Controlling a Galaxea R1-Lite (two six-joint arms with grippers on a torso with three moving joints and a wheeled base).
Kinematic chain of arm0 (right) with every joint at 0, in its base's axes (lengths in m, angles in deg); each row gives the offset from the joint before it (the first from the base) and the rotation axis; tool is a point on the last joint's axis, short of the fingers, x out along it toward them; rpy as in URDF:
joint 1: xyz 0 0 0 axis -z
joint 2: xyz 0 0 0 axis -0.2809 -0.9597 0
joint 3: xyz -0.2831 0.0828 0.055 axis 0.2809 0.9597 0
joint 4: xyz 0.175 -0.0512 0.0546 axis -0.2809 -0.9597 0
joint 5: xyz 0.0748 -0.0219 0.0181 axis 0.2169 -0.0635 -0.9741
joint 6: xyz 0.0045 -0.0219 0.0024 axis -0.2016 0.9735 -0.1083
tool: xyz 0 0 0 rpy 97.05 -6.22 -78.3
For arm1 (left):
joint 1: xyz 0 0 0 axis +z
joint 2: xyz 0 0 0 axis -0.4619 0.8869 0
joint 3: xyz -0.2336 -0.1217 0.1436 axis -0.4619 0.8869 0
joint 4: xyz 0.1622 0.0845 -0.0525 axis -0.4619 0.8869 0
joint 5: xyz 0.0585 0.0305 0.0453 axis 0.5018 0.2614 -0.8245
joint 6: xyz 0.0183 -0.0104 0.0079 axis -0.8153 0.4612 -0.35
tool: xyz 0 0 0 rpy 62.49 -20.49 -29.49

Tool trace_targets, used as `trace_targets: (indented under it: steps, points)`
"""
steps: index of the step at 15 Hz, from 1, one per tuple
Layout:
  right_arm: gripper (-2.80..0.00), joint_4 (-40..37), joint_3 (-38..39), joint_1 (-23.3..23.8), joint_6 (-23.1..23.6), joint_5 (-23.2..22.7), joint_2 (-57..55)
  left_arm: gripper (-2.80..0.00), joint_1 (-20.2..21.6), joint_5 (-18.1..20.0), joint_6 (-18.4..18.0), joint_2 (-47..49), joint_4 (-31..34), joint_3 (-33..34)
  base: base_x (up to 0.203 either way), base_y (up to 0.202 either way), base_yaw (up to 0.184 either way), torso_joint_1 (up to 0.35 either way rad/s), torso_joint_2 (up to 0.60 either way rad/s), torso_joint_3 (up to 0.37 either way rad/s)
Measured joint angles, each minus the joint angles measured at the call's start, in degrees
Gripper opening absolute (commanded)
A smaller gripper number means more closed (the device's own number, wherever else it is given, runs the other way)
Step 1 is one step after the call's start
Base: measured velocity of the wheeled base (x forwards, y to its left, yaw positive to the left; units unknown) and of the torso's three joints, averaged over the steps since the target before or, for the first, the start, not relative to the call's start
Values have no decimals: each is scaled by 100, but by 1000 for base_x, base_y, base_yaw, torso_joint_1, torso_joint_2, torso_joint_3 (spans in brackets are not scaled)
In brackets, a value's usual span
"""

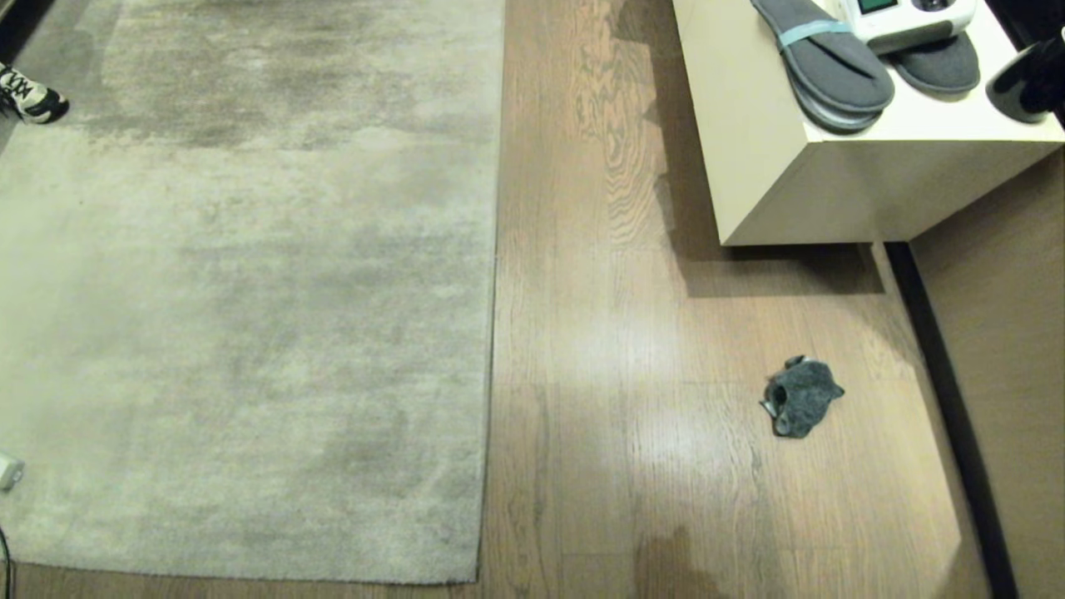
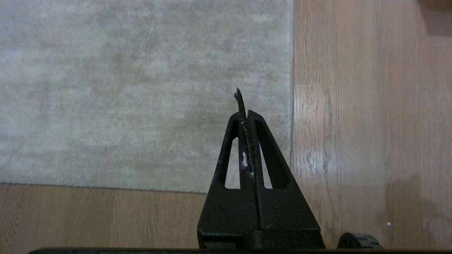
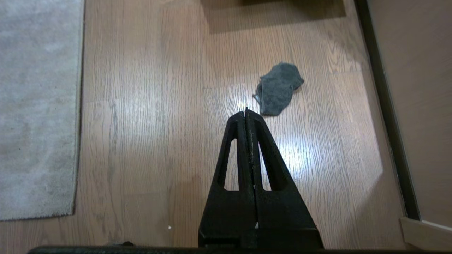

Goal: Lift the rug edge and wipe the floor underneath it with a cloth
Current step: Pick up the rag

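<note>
A: What runs off the head view?

B: The rug (image 1: 250,291) is cut by the left and top edges. A sneaker (image 1: 29,96) at upper left is cropped at the frame's edge, its wearer unseen.

A: Upper right?

B: The cream cabinet (image 1: 832,191) is cut off; grey slippers (image 1: 828,62) partly hide under a cropped white device (image 1: 907,21). A dark object (image 1: 1027,83) at the right edge is unidentifiable.

A: Lower left?

B: A small white thing (image 1: 8,470), too cropped to name.

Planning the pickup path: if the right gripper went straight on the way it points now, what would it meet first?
Probably bare floor. The right gripper, shut and empty, points down at the planks just short of the cloth, though depth is hard to judge here.
</note>
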Motion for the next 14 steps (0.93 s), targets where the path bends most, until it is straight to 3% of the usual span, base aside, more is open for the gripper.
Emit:
trace_targets:
  steps: [14]
  points:
    - [-280, 0, 0, -1, -2, 2, 0, -280, 0, -1, 0, 0, 1, 0, 0, 0, 0, 2, 2, -198]
